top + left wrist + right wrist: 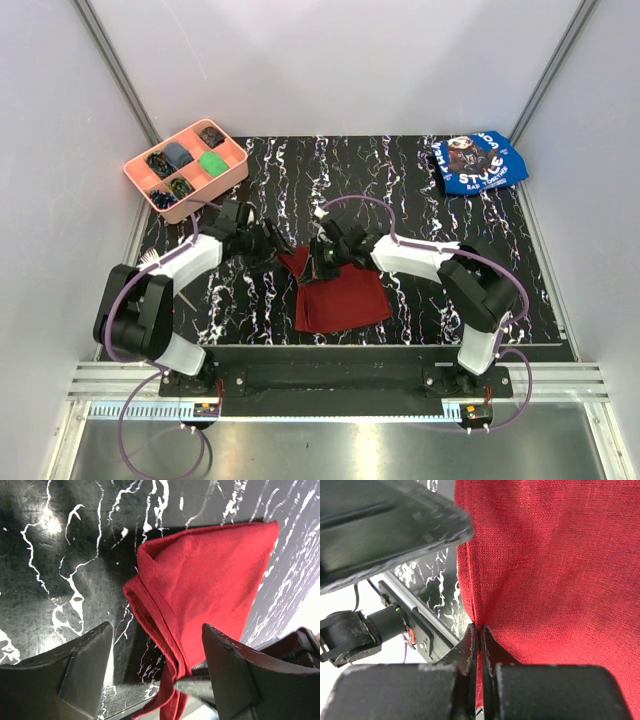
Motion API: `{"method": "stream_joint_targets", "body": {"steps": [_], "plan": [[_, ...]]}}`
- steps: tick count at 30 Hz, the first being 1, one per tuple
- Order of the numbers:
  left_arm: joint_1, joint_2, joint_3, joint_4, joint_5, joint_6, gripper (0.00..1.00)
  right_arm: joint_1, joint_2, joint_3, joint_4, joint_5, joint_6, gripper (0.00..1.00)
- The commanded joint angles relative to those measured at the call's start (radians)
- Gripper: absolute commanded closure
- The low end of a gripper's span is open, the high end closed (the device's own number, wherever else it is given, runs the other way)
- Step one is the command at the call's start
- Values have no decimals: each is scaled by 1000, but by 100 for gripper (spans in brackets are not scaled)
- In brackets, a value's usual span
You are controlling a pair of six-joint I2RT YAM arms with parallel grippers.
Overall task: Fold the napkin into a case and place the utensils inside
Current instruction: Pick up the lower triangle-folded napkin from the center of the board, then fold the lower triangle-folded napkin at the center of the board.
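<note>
The dark red napkin (pixel 340 298) lies folded on the marbled table between the arms, with its far left corner lifted. My right gripper (pixel 479 636) is shut on that raised edge of the napkin (pixel 550 580); in the top view it (pixel 325 256) is at the cloth's far corner. My left gripper (pixel 157 655) is open, and the napkin's layered edge (pixel 200 585) hangs between its fingers (pixel 85 665) without being pinched. In the top view the left gripper (pixel 270 245) is just left of the cloth. A thin silver utensil (pixel 150 260) peeks out beside the left arm.
A pink compartment tray (pixel 232 172) with small items stands at the far left corner. A blue printed bag (pixel 478 162) lies at the far right. White walls enclose the black marbled table (pixel 420 200).
</note>
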Motion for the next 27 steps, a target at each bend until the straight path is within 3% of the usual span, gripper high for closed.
{"method": "stream_joint_targets", "body": {"steps": [1, 11, 16, 19, 22, 27], "plan": [[-5, 39, 58, 67, -23, -47, 27, -11, -63, -15, 77, -54, 10, 100], [-22, 136, 173, 40, -73, 20, 56, -48, -62, -86, 128, -158, 0, 100], [-64, 151, 213, 22, -98, 43, 82, -80, -55, -123, 161, -212, -23, 100], [-107, 165, 259, -14, -141, 54, 91, -113, -45, -144, 164, -253, -40, 100], [-138, 202, 302, -37, -161, 36, 99, -146, -34, -166, 169, -319, -57, 100], [-183, 248, 339, -35, -190, -7, 100, -209, -37, -198, 167, -365, -76, 100]]}}
